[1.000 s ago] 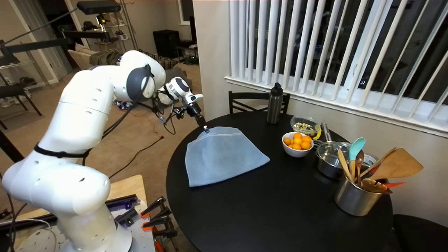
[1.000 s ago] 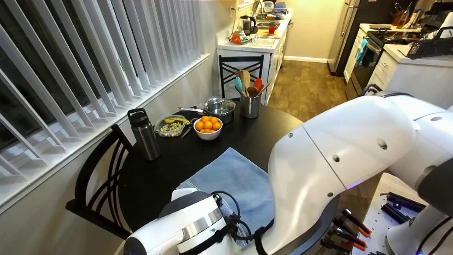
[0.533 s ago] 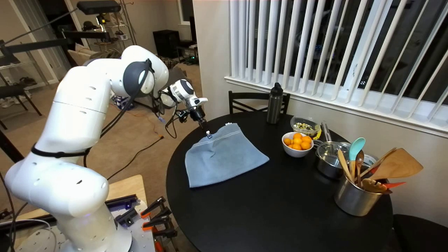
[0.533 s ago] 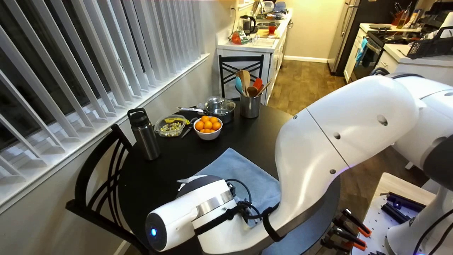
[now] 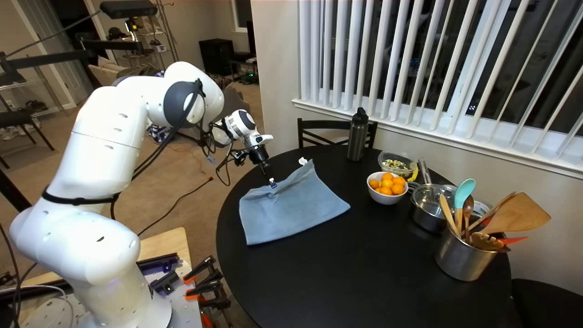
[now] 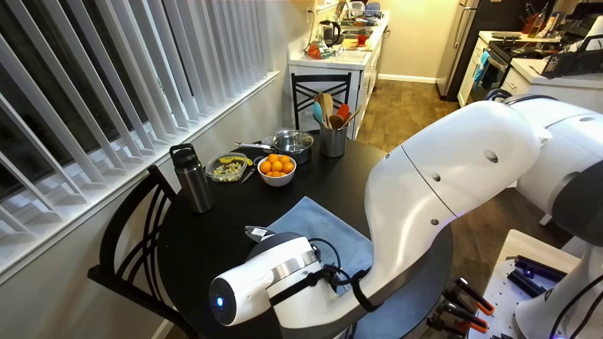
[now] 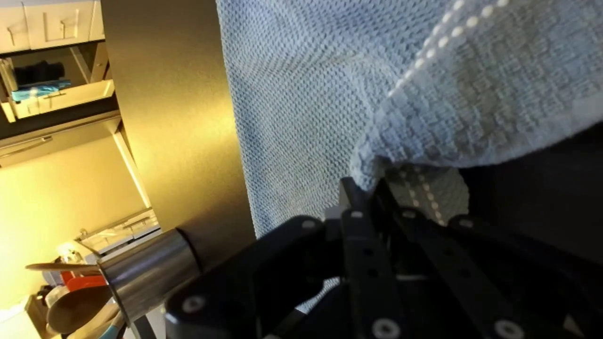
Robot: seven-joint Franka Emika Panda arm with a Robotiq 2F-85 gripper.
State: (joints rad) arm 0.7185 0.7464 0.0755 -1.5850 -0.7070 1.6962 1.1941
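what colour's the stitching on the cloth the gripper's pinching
White stitching, in dotted lines on the light blue cloth; the wrist view shows it best.

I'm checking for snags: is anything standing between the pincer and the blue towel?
Nothing visible: in the wrist view, the pincer is closed directly on a fold of the blue towel. The bowl of oranges stands apart from both.

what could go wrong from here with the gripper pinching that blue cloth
The gripper pinches only a small fold of the blue cloth, so that fold might slip free. The cloth bunches near the grip, so pulling could crease it further. The white bowl shares the table, so a wide sweep might bump it.
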